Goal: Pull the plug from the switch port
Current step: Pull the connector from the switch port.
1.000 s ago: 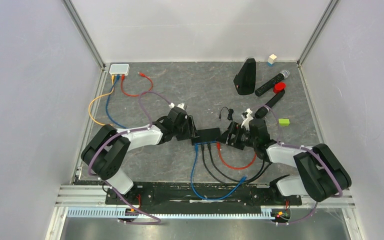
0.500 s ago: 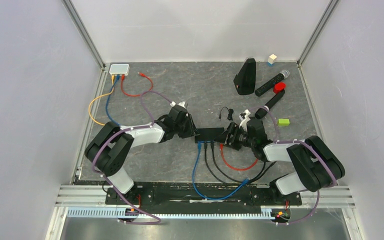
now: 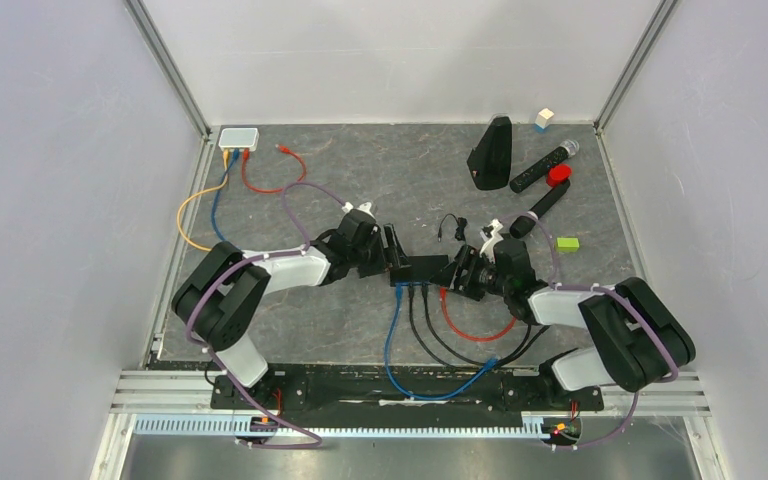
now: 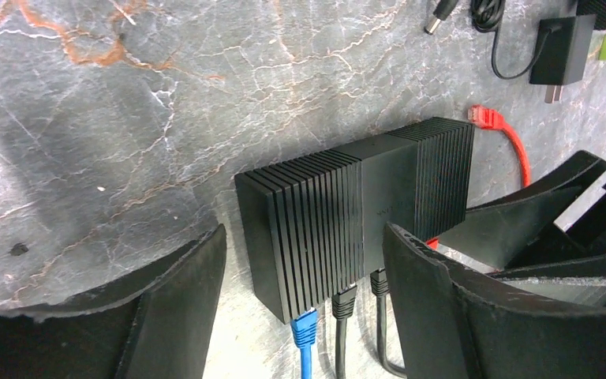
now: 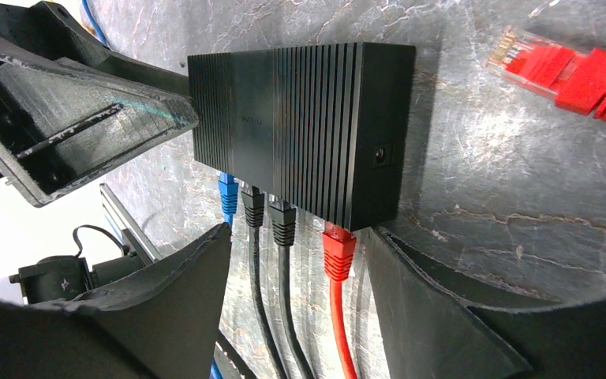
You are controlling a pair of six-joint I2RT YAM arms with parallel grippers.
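A black ribbed switch [image 3: 422, 268] lies mid-table. Its near face holds a blue plug [image 4: 304, 328], two black plugs [image 5: 282, 221] and a red plug [image 5: 338, 251], all seated in ports. My left gripper [image 3: 392, 262] is open, its fingers [image 4: 181, 308] standing either side of the switch's left end without touching it. My right gripper [image 3: 455, 272] is open at the switch's right end; in the right wrist view the gripper [image 5: 298, 237] has the red plug and the black plugs between its fingers, with a gap on each side.
The red cable's loose end [image 5: 560, 67] lies just right of the switch. A black power adapter [image 4: 560, 51] lies further back. A white switch [image 3: 238, 137] with coloured cables sits back left. A black stand [image 3: 490, 152], microphone [image 3: 543, 166] and green block [image 3: 567, 243] sit back right.
My left gripper has opened wider, and its fingers stand around the switch's left end. My right arm barely moved. All plugs stay seated.
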